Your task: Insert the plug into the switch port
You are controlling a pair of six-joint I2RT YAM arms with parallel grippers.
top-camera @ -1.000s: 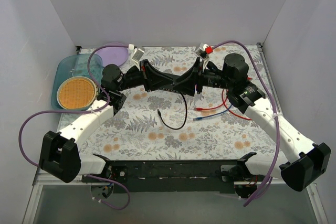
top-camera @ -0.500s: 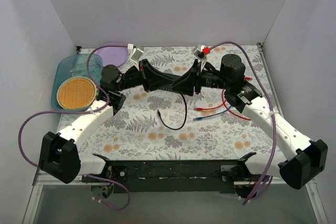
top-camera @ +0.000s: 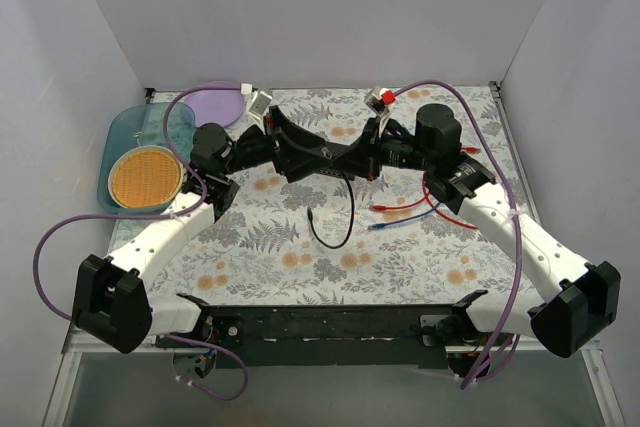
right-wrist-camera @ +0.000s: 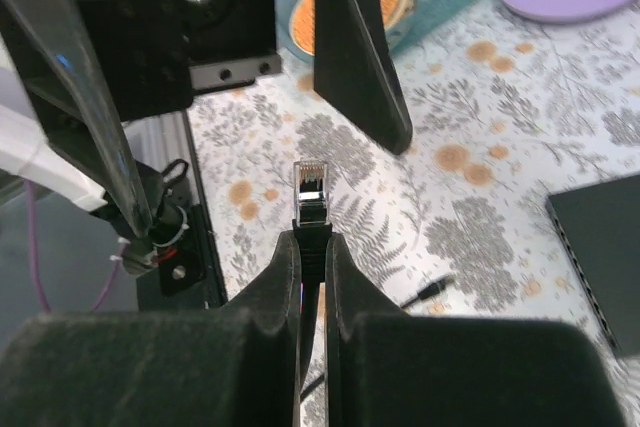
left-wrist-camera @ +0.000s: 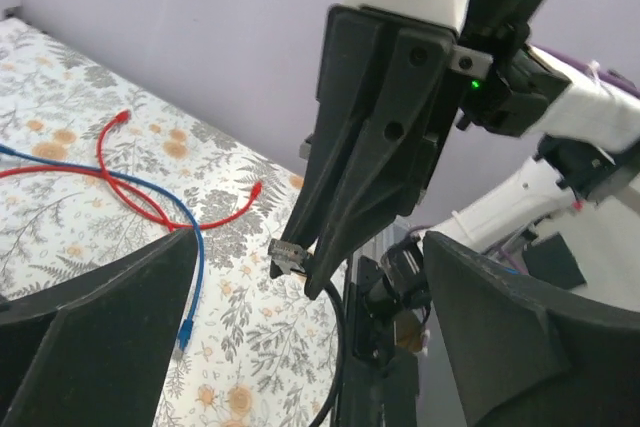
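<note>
My right gripper (right-wrist-camera: 312, 237) is shut on the black boot of a clear plug (right-wrist-camera: 309, 187), which sticks out past the fingertips. The same plug (left-wrist-camera: 288, 255) shows at the tip of the right gripper (left-wrist-camera: 318, 269) in the left wrist view. My left gripper (left-wrist-camera: 310, 347) is open, its wide-apart fingers on either side of the plug and not touching it. Both grippers meet above the mat's middle (top-camera: 335, 159). The plug's black cable (top-camera: 347, 219) hangs down onto the mat. The switch (right-wrist-camera: 600, 257), a flat black box, lies on the mat at the right edge of the right wrist view.
A red cable (top-camera: 400, 209) and a blue cable (top-camera: 412, 219) lie on the floral mat under the right arm. At the back left sit a purple plate (top-camera: 215, 102) and a teal tray (top-camera: 128, 132) with an orange woven disc (top-camera: 145, 175).
The left gripper has opened and let go of the plug. The right gripper has shut on the plug's boot. Both arms have shifted slightly.
</note>
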